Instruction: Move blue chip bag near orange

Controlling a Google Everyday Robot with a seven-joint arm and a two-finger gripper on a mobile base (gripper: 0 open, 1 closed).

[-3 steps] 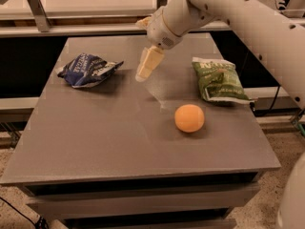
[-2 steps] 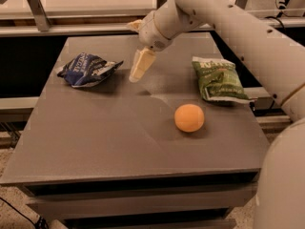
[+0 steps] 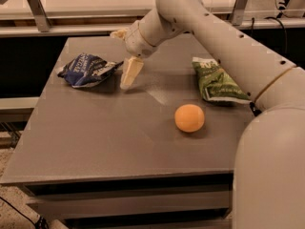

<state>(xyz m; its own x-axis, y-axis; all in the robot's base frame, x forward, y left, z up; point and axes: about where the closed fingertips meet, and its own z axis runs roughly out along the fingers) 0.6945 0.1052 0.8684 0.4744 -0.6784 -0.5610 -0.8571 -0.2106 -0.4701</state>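
Observation:
The blue chip bag (image 3: 86, 69) lies crumpled at the back left of the grey table (image 3: 105, 137). The orange (image 3: 189, 118) sits right of the table's middle, well apart from the bag. My gripper (image 3: 120, 60) hovers just right of the blue bag, low over the table. It is open and empty, with one cream finger (image 3: 129, 73) pointing down beside the bag's right end. The white arm reaches in from the right.
A green chip bag (image 3: 217, 81) lies at the back right, beyond the orange. My arm's large white body (image 3: 271, 166) fills the right foreground. A railing and a counter run behind the table.
My gripper has moved left and a little lower, from the table's back middle to right beside the blue bag. The bags and the orange have not moved.

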